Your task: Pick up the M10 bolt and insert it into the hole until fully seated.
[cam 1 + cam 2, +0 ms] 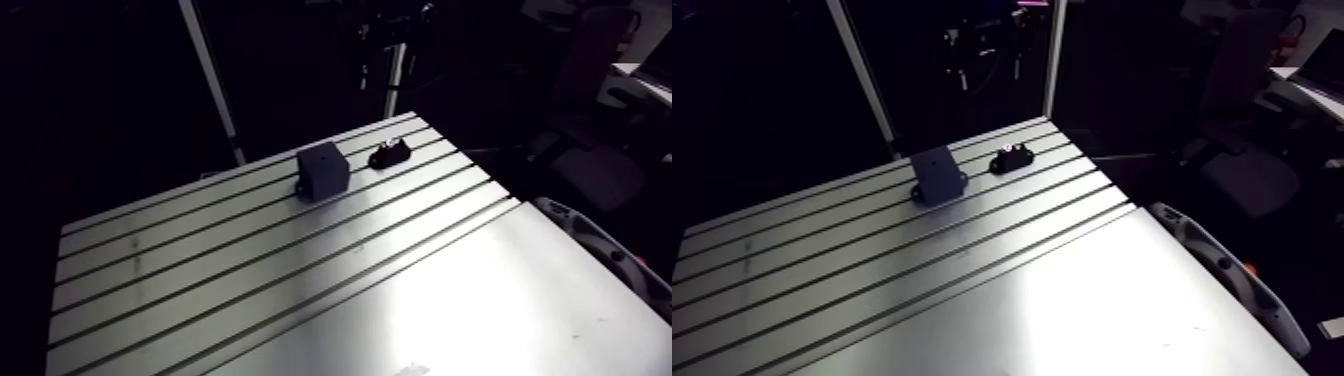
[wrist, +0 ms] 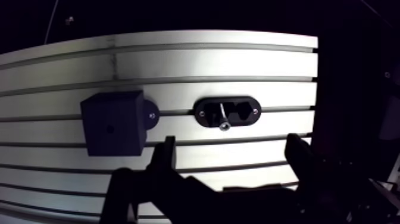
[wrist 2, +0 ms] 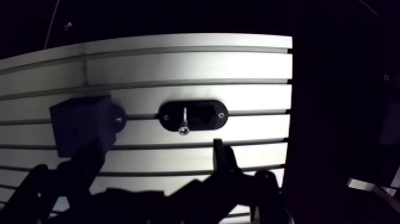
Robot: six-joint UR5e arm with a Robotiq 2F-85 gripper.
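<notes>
While the claw (image 2: 232, 146) hangs spread wide and empty, touching nothing, a matte dark cube-shaped block (image 2: 113, 122) sits on the slotted aluminium bench (image 2: 238, 59); just beside it, ahead of the claw, a black oval holder (image 2: 205, 113) cradles the slim silvery M10 bolt (image 2: 222, 116).

end effector (image 2: 232, 149) | all black | two angular fingers (image 2: 167, 156) | jointed links

Free room across near + mid surface (image 1: 300, 290). Obstacles sit twd far edge only: block (image 2: 113, 122) and low holder (image 2: 227, 112) w/ bolt (image 2: 223, 117), side by side, narrow gap btwn. Block stands taller than holder. Approach from above holder unblocked; jaws spread wide.
</notes>
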